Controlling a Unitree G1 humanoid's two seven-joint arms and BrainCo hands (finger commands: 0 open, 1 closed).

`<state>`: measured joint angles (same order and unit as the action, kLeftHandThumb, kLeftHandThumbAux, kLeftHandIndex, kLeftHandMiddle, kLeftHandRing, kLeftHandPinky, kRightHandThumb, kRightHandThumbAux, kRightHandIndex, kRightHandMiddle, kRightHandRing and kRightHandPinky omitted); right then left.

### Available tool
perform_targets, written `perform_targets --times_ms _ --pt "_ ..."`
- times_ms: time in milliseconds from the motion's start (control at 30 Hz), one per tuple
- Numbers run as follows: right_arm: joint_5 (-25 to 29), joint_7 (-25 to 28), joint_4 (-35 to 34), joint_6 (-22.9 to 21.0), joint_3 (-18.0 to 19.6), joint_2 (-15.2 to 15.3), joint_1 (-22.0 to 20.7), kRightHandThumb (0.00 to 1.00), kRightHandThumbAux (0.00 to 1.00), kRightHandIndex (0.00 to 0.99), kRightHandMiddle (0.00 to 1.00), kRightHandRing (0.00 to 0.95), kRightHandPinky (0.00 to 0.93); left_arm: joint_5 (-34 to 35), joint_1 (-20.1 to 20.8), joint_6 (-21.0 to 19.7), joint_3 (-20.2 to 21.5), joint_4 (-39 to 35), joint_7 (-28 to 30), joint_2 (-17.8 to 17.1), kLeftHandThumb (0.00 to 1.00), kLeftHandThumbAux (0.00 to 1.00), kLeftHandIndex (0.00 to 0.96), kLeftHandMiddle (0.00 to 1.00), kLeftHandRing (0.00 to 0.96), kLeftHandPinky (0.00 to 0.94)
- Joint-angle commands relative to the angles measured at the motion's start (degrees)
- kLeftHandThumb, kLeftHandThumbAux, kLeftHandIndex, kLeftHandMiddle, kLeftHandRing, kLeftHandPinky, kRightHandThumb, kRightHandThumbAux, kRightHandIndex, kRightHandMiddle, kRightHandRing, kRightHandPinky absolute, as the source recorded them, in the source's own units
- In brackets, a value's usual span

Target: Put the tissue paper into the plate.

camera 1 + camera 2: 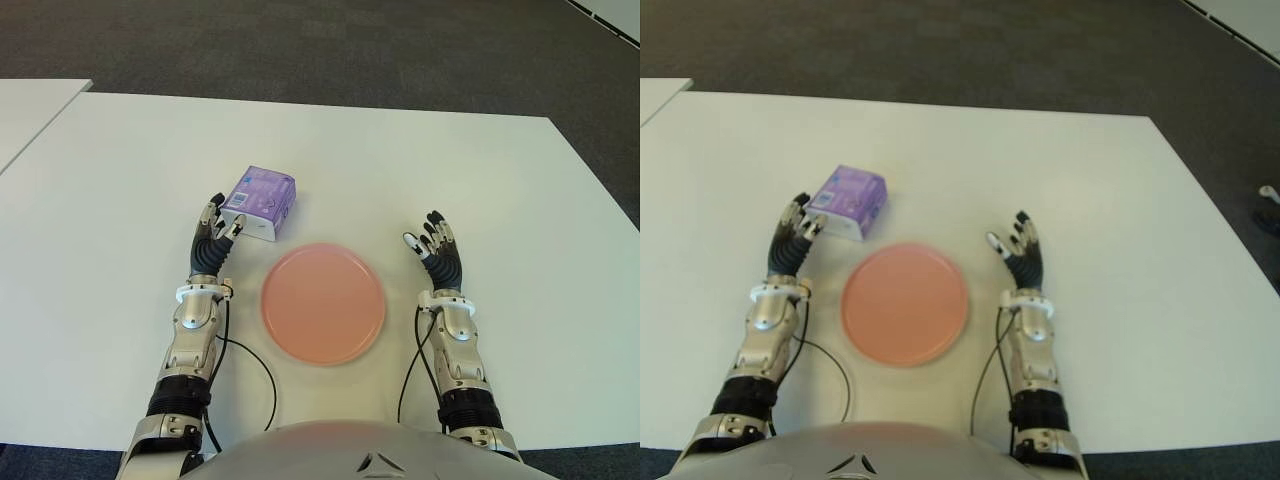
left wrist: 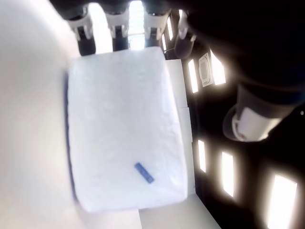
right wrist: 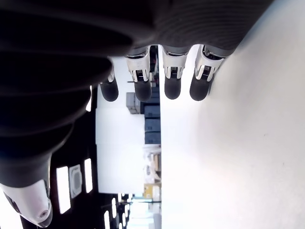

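A purple pack of tissue paper (image 1: 259, 201) lies on the white table (image 1: 420, 170), just beyond the upper left edge of the round pink plate (image 1: 323, 302). My left hand (image 1: 215, 234) is beside the pack's near left end, fingers spread, fingertips close to its white end face. In the left wrist view the pack (image 2: 125, 129) fills the space in front of the open fingers (image 2: 119, 29), with no finger wrapped round it. My right hand (image 1: 435, 247) shows to the right of the plate, fingers spread and holding nothing.
A second white table (image 1: 30, 105) stands at the far left, separated by a narrow gap. Dark carpet (image 1: 330, 50) lies beyond the table's far edge. Cables (image 1: 255, 365) run from both forearms along the near side of the plate.
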<state>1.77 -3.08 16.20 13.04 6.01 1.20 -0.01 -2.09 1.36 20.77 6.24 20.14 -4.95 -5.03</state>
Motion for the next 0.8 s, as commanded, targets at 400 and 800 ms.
perform_targets --times_ms 400,800 --pt "0.16 -0.43 3.19 -2.52 -0.12 -1.03 1.62 0.119 0.649 0.0 0.0 0.0 0.023 -0.46 1.21 2.24 1.41 1.96 0.27 -2.72 0.0 0.536 0.0 0.0 0.0 0.0" --pt "-0.02 -0.84 4.72 -1.8 -0.23 -1.24 0.66 0.115 0.647 0.0 0.0 0.0 0.026 -15.97 9.02 11.12 3.69 0.81 -10.03 -16.68 0.017 0.497 0.0 0.0 0.0 0.0"
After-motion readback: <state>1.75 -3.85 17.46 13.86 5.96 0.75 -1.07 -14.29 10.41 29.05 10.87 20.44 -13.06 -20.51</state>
